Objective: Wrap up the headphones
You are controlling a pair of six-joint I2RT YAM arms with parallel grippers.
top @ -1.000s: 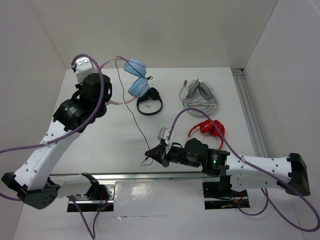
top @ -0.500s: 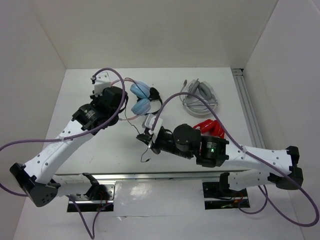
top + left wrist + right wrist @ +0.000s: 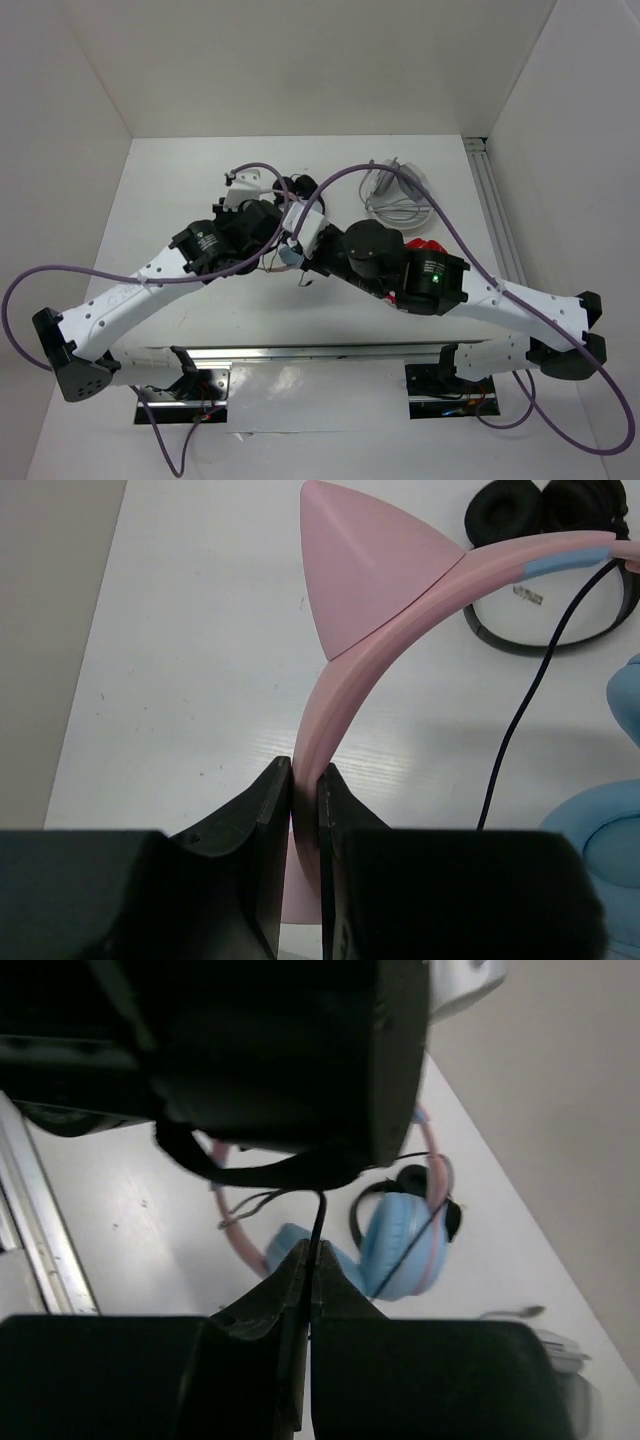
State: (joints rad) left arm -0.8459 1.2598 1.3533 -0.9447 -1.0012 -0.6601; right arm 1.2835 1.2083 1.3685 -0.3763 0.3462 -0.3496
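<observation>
left wrist shows gripper (image 3: 304, 772) pinching headphones (image 3: 380, 590).

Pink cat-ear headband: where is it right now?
The pink headband sits mid-frame in the left wrist view, clamped in the left gripper at the bottom, arching up-right toward the small black headphones.

The headphones (image 3: 395, 1240) have a pink cat-eared band (image 3: 345, 660) with one pale blue strip, light blue cups (image 3: 595, 865) and a thin black cable (image 3: 520, 710). White table (image 3: 200, 680). A second pair (image 3: 500, 515) is black, a third (image 3: 425, 245) red. White arms (image 3: 120, 300), black joints.
</observation>
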